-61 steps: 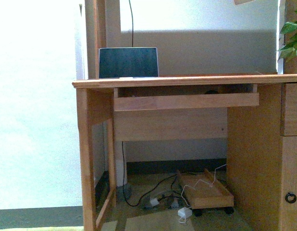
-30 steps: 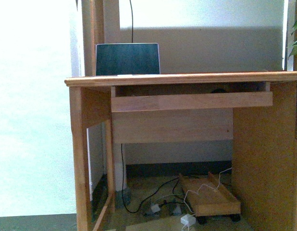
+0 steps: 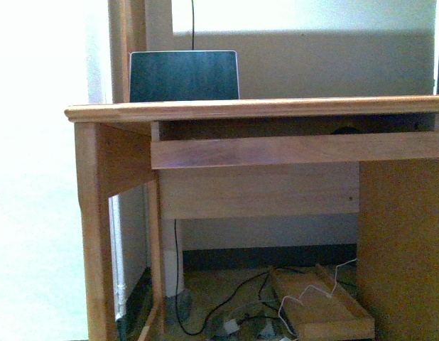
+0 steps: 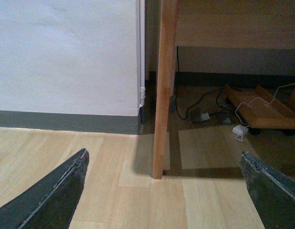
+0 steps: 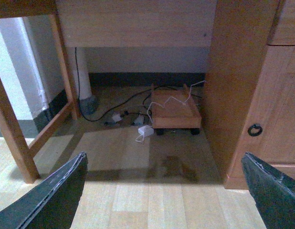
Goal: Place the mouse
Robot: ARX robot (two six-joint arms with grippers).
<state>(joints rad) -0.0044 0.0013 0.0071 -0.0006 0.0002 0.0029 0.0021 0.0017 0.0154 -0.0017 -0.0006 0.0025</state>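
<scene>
Upper right in the front view, the mouse (image 3: 345, 130) is tucked under the bench (image 3: 255, 109) top; left gripper (image 4: 163, 153) and right gripper (image 5: 163, 155) jaws are held apart, empty, for grasping

A wooden desk (image 3: 255, 108) stands against a pale wall (image 3: 312, 67), a pull-out shelf (image 3: 297, 149) just under its top. Strong light washes out the left side. Cables (image 3: 175, 270) and a low wheeled stand (image 5: 175, 114) lie beneath. Light plank floor (image 4: 114, 191) meets dark baseboard (image 4: 66, 121). A cabinet door (image 5: 276, 109) carries a ring pull (image 5: 255, 130).
</scene>
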